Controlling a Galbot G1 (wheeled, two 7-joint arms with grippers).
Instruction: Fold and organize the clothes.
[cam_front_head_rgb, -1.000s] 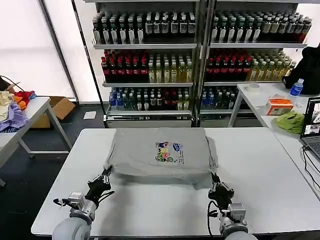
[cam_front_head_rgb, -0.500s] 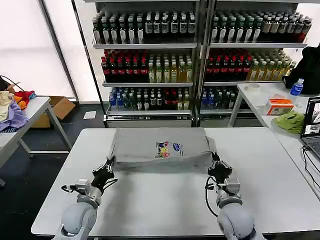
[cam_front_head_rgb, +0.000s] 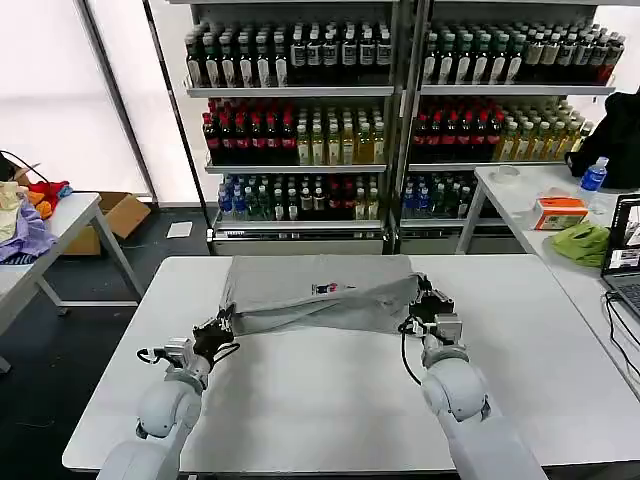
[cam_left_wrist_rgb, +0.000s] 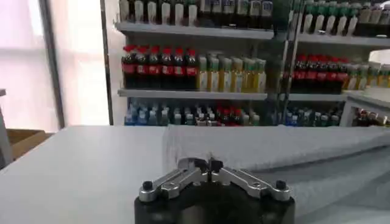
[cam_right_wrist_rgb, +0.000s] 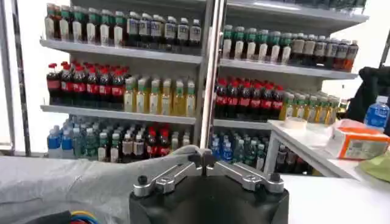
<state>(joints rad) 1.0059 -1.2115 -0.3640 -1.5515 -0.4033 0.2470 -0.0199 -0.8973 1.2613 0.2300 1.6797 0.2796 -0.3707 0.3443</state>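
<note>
The left claw (cam_front_head_rgb: 222, 326) is clenched on the near left corner of the grey shirt (cam_front_head_rgb: 320, 300), and the right claw (cam_front_head_rgb: 424, 306) grips its near right corner. The shirt lies half-folded across the far middle of the white counter (cam_front_head_rgb: 330, 400), its chest print (cam_front_head_rgb: 327, 289) barely showing.

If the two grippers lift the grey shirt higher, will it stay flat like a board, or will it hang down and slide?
The grey shirt will probably hang down: between the left gripper and the right gripper, both pinching its near edge, the cloth already sags and wrinkles. It looks light, thin cotton. On the smooth white table it would likely slide rather than catch.
</note>
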